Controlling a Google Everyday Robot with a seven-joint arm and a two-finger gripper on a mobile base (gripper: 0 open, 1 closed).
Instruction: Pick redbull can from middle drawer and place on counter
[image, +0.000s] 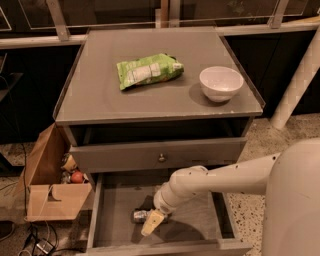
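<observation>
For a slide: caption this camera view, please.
The gripper sits low in the open middle drawer by the redbull can; green snack bag and white bowl on the counter.

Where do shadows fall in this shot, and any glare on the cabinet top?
Camera view: the bowl and snack bag cast soft shadows on the counter, which has a faint sheen, no glare; the middle drawer is dimmer, with a dark shadow under the gripper, inside it next to the can.

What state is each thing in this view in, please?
Middle drawer: pulled open.
Knob drawer: closed.
Can: on its side in the middle drawer.
Gripper: down in that drawer, at the can.
Bowl: upright, empty.
Bag: flat on the counter.
Box: open.
</observation>
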